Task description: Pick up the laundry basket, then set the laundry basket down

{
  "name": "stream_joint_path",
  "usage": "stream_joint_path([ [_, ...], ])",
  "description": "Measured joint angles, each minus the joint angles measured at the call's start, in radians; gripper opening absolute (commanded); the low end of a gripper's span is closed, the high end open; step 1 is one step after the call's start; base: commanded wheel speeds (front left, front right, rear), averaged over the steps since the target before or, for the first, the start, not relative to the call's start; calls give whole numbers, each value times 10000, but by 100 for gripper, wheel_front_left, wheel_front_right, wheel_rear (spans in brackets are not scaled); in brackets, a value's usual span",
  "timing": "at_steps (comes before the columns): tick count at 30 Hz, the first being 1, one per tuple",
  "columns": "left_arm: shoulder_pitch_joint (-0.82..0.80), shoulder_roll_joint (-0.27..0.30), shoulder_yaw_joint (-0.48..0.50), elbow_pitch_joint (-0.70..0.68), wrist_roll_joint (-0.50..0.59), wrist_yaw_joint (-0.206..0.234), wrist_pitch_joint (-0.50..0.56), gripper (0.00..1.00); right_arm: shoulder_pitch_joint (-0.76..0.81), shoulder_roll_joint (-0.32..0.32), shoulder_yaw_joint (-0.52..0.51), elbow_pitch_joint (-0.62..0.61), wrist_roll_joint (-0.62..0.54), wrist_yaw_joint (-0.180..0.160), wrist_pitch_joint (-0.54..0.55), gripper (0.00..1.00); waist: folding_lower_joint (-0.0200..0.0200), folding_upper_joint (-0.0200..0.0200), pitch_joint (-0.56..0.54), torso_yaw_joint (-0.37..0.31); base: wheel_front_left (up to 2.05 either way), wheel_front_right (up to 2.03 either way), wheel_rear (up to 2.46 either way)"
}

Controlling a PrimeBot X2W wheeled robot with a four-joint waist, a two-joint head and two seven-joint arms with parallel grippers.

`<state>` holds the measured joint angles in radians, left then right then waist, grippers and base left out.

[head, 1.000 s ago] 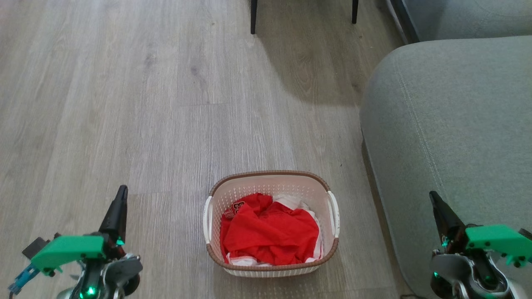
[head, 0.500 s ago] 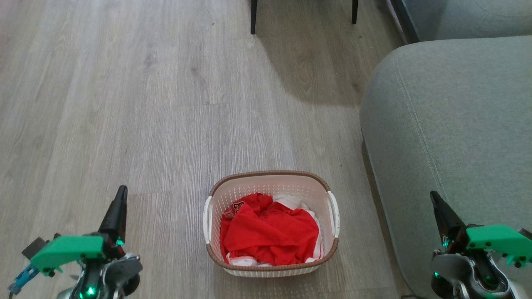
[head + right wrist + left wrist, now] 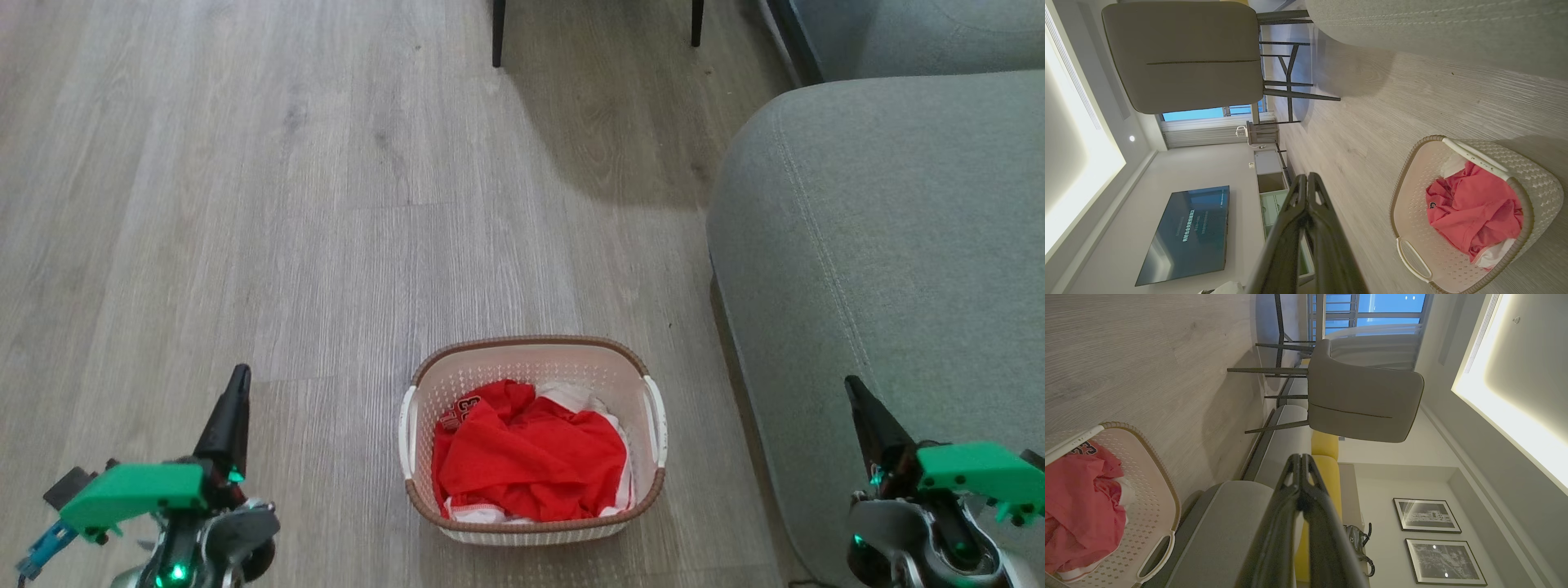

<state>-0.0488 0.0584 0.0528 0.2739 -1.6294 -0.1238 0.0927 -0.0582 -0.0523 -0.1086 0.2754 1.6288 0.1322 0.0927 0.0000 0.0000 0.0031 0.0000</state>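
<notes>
Laundry basket (image 3: pixel 531 367), cream perforated plastic, brown-rimmed, lower centre on grey wood floor (image 3: pixel 326 204); dark-fingered left gripper (image 3: pixel 238 382) and right gripper (image 3: pixel 854 390) flanking, both pinched closed, empty.

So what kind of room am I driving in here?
Most likely a home living room: a grey sofa stands on wood-look floor, there is a wall-mounted TV, framed pictures hang on a wall, and the laundry basket sits on the floor.
</notes>
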Motion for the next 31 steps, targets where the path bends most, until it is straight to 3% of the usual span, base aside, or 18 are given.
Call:
stream_joint_path([
  [31,0,-25,155,0,13,0,31,0,0,10,-111,2,-13,-2,29,0,0,0,0,0,0,0,0],
])
